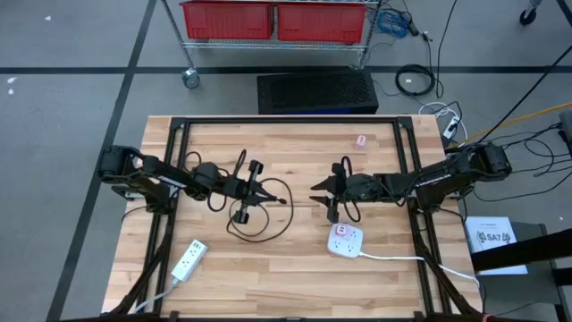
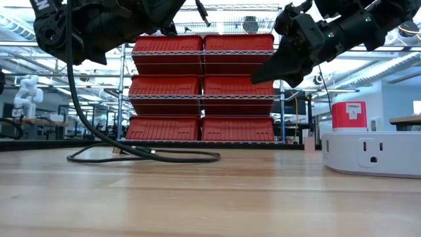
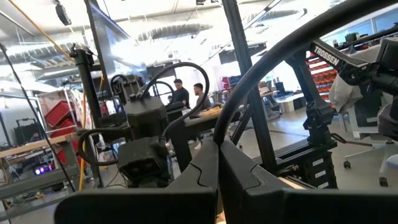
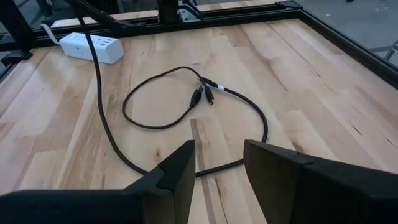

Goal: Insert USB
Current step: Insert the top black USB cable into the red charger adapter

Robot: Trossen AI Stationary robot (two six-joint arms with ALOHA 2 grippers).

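- Overhead, the left gripper (image 1: 253,186) sits a little left of the table's (image 1: 295,286) centre, its fingers (image 3: 205,180) shut on a black USB cable.
- The black USB cable (image 1: 259,215) lies in a loose loop on the wood just under and at about 5 o'clock from that gripper; in the right wrist view its two plug ends (image 4: 203,94) rest side by side inside the loop.
- The right gripper (image 1: 320,192) hangs at 3 o'clock from the loop, clear of the wood, jaws parted to a middling gap and holding nothing.
- At about 5 o'clock from the right gripper a round white power hub (image 1: 345,241) rests on the table, its white cord running off toward 3 o'clock.
- Near the 7 o'clock corner lies a white power strip (image 1: 188,261).
- Beyond the table's far edge stands a wire rack of red bins (image 2: 200,89).
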